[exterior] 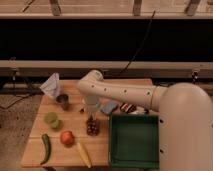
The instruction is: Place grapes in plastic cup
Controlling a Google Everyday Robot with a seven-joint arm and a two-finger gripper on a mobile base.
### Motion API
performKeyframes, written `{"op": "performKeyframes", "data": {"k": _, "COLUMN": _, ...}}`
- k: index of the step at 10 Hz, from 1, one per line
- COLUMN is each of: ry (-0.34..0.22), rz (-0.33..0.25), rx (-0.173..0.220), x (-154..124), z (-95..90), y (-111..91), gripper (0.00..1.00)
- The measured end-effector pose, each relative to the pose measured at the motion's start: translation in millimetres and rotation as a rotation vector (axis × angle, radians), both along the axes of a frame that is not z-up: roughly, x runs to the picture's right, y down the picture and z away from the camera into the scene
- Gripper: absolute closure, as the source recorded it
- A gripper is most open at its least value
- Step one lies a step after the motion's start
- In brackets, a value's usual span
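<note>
The grapes (92, 126) are a dark reddish-purple bunch hanging straight down from my gripper (91, 115) over the middle of the wooden table (75, 125). The gripper points down and is shut on the top of the bunch. The plastic cup (51, 119) is short, light green and translucent, and stands to the left of the grapes, apart from them. My white arm (120, 92) reaches in from the right.
A dark metal cup (63, 101) and a white crumpled bag (51, 86) sit at the back left. An orange-red fruit (67, 137), a green pepper (45, 148) and a yellow fruit (83, 154) lie in front. A green bin (134, 141) stands at the right.
</note>
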State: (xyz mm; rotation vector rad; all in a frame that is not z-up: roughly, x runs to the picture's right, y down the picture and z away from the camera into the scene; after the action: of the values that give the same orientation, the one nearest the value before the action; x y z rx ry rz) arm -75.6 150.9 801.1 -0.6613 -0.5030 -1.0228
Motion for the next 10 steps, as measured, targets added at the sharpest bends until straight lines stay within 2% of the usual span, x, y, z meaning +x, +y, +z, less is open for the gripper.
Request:
{"op": "performKeyframes", "data": {"k": 2, "ry": -0.035, "rz": 0.012, "rx": 0.017, "x": -9, "z": -22.6, "y": -18, "gripper": 1.0}}
{"op": "performKeyframes", "data": {"k": 6, "ry": -0.113, "rz": 0.072, "rx": 0.08, "x": -16, "z": -83.1, "y": -56, "gripper": 1.0}}
{"op": "performKeyframes", "data": {"k": 10, "ry": -0.115, "rz": 0.075, "rx": 0.083, "x": -16, "z": -85.9, "y": -57, "gripper": 1.0}}
